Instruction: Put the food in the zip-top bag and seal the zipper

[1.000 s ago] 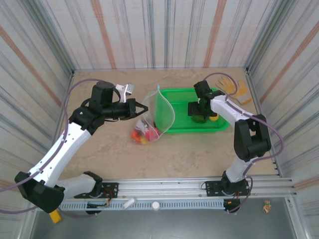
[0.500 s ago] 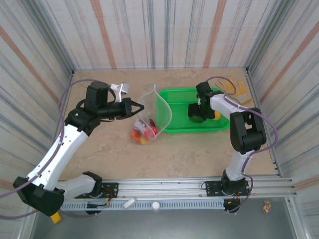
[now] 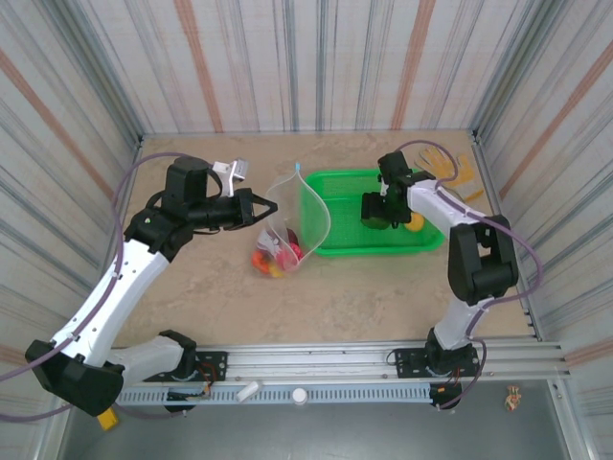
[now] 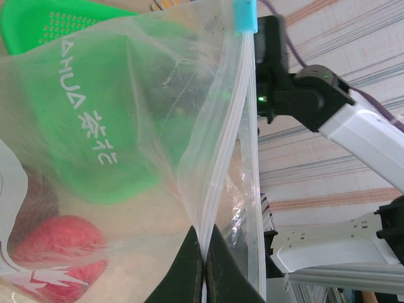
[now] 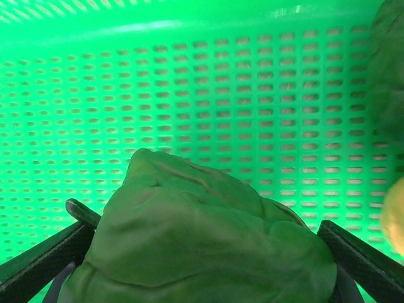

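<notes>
The clear zip-top bag hangs open-mouthed between the arms, with red, orange and yellow food in its bottom. My left gripper is shut on the bag's mouth edge; in the left wrist view its fingertips pinch the pale zipper, whose light-blue end piece is at the top. A red fruit shows through the plastic. My right gripper is down in the green basket, its fingers pressed on both sides of a dark green vegetable.
A yellow fruit lies in the basket beside the right gripper, seen at the edge as yellow fruit. The basket's mesh wall stands close ahead. A yellow-tan glove lies at the back right corner. Striped walls enclose the table.
The left arm drew back a little to the left, still holding the bag's edge. The right gripper stayed in the basket, shifting slightly around the green vegetable.
</notes>
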`<state>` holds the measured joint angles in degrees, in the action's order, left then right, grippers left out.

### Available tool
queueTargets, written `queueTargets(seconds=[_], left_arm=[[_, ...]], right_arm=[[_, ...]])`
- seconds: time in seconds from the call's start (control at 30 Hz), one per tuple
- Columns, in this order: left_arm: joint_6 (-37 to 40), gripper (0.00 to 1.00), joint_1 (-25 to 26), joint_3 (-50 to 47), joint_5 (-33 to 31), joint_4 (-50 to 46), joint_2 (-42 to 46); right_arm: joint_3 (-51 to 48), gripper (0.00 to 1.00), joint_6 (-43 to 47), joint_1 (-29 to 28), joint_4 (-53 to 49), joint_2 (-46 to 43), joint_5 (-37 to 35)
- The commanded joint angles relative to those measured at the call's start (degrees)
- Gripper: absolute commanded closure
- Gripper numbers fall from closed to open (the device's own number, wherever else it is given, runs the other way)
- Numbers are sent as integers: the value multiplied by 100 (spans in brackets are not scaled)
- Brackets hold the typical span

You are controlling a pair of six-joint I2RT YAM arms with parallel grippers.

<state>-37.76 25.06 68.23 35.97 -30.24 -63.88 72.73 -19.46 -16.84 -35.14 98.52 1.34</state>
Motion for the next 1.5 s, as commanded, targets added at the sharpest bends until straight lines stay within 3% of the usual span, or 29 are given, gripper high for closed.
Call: queueTargets(seconds=[0.0, 0.17, 0.37, 0.47, 0.7, 0.87, 1.13, 1.47], left_arm=[[-70, 100, -45, 76, 127, -84, -29], [-156, 100, -49, 139, 137, -67, -104], [-293, 100, -36, 250, 260, -17, -274], [-328, 100, -19, 350, 282, -16, -360], [-364, 100, -12, 581, 210, -86, -430], [-352, 100, -1, 748, 165, -174, -470], [-353, 100, 1, 828, 148, -211, -417], [-239, 100, -7, 996, 42, -312, -399]], right_arm=[[339, 18, -124, -169, -240, -821, -116], [547, 18, -5, -391, -345, -1697, 124], [867, 20, -5, -584, -231, -2494, 1526], [982, 19, -98, -896, 35, -2717, 2232], [1568, 20, -203, -1966, 123, -2647, 2611], [1629, 21, -322, -2483, 153, -2363, 2294], [963, 22, -845, -2526, 631, -2219, 1611], [1917, 23, -175, -3036, -1048, -1342, 155]])
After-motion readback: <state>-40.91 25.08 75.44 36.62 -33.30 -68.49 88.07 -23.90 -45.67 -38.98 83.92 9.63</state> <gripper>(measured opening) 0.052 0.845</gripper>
